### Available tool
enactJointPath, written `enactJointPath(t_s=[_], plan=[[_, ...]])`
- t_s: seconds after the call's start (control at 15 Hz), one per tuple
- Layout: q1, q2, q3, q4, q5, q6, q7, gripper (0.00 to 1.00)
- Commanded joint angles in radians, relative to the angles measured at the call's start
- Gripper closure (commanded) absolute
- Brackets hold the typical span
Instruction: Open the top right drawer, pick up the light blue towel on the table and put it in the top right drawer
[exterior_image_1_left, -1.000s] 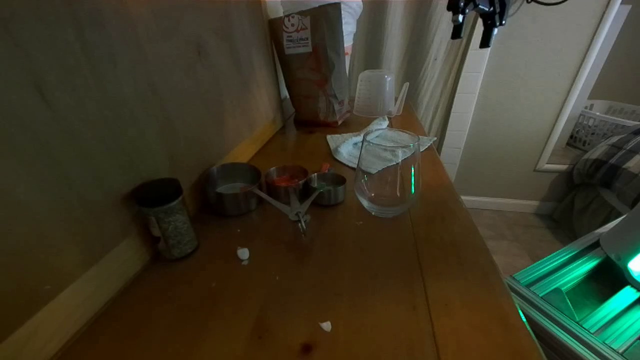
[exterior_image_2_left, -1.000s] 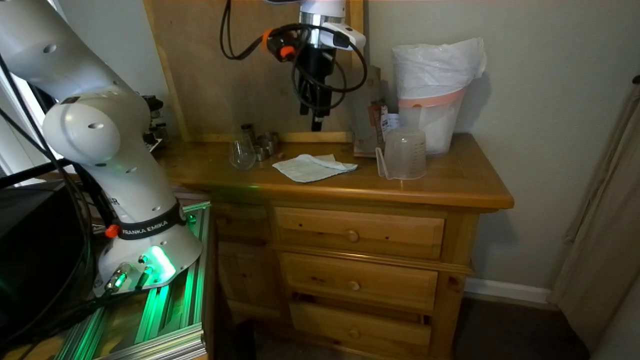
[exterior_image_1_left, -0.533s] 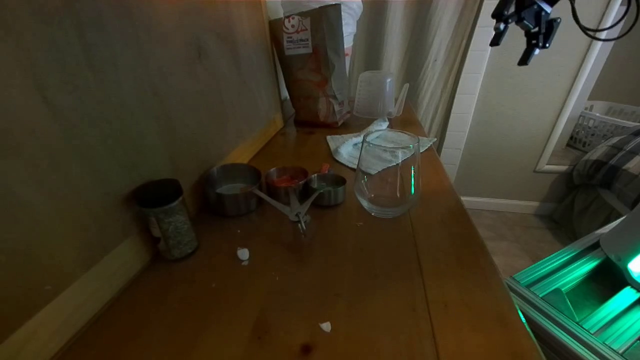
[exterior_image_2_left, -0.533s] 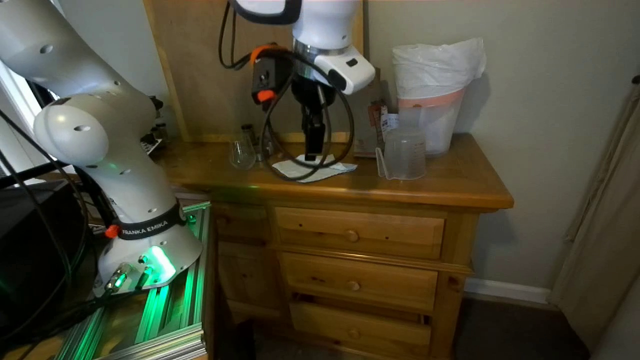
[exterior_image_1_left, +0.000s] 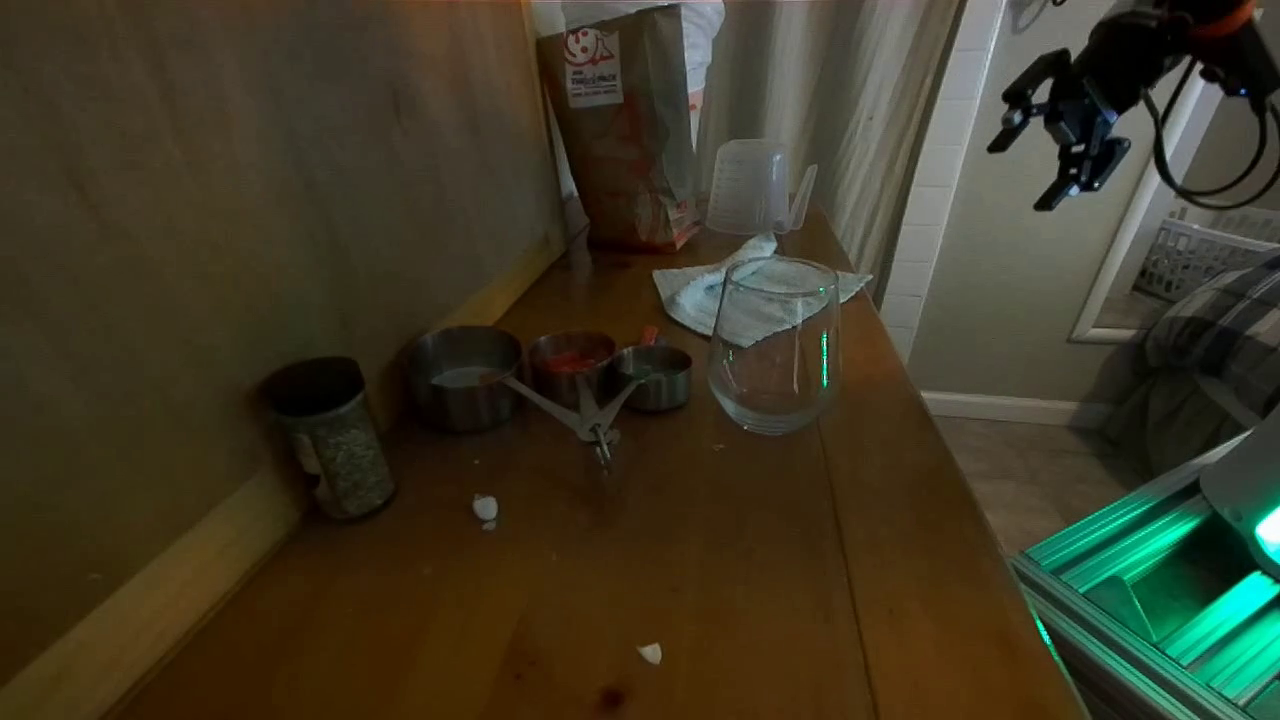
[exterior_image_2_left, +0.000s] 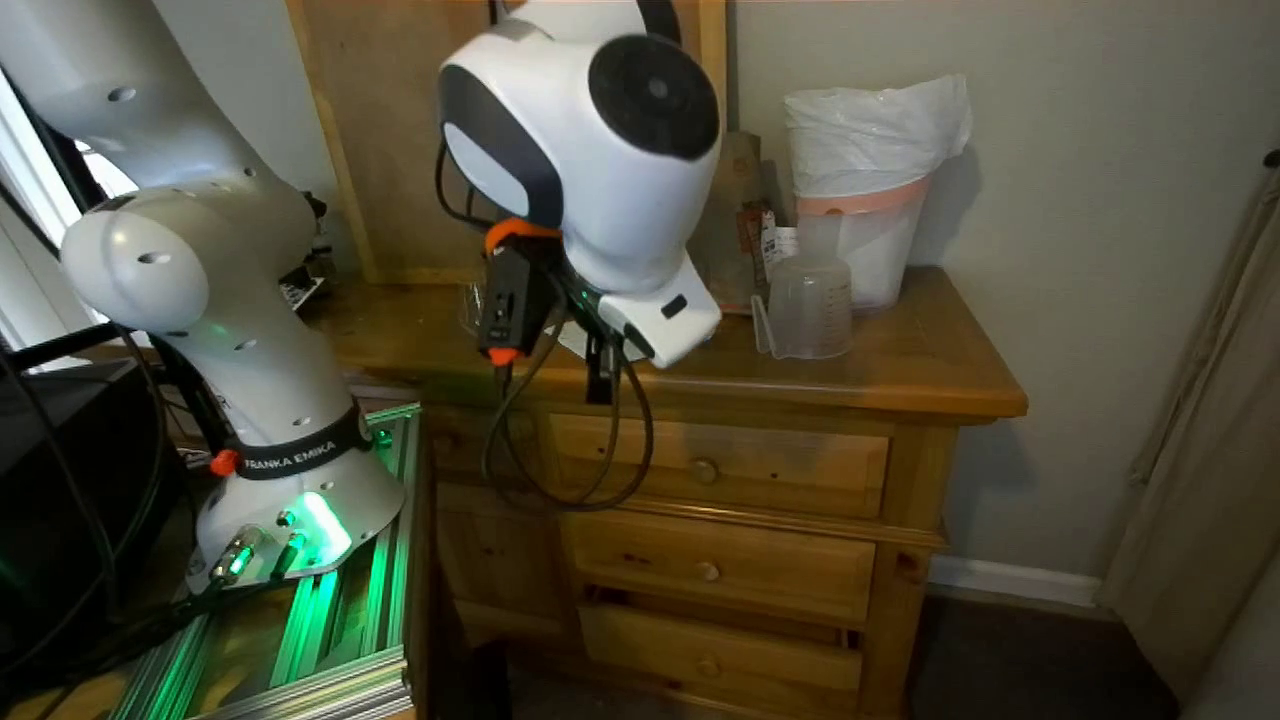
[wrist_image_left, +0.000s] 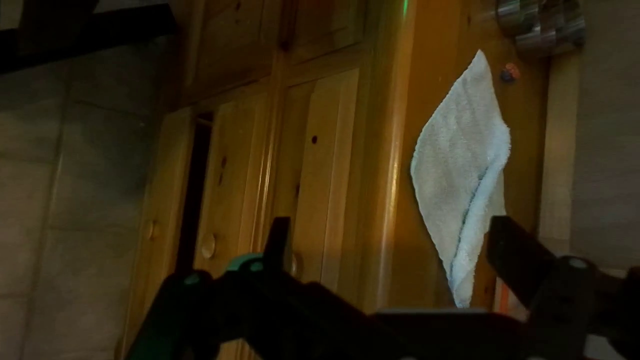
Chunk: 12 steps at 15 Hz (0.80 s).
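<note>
Near the back edge of the long brown wooden table (exterior_image_1_left: 560, 600) stand a black-lidded jar (exterior_image_1_left: 345, 455), three metal measuring cups (exterior_image_1_left: 560, 385), a paper bag (exterior_image_1_left: 640, 150) and, by the corner, a white-lined container (exterior_image_2_left: 882, 250). Closer to the rounded front edge are a clear glass (exterior_image_1_left: 772, 375) and a plastic measuring jug (exterior_image_2_left: 812, 310); between those two lies the light blue towel (wrist_image_left: 452, 155), partly folded, one corner near that edge. Small white fragments (exterior_image_1_left: 485, 507) dot the wood.
</note>
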Motion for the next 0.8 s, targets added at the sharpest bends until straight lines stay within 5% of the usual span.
enactJointPath(t_s=[0.0,0.4,0.73], plan=[[-0.047,0.042,0.044,0.002,0.026,-0.004,-0.027,0.0],[-0.066,0.136,0.046,0.039,0.058,0.02,-0.078,0.0],[-0.135,0.356,0.065,0.12,0.198,-0.077,-0.198,0.0]])
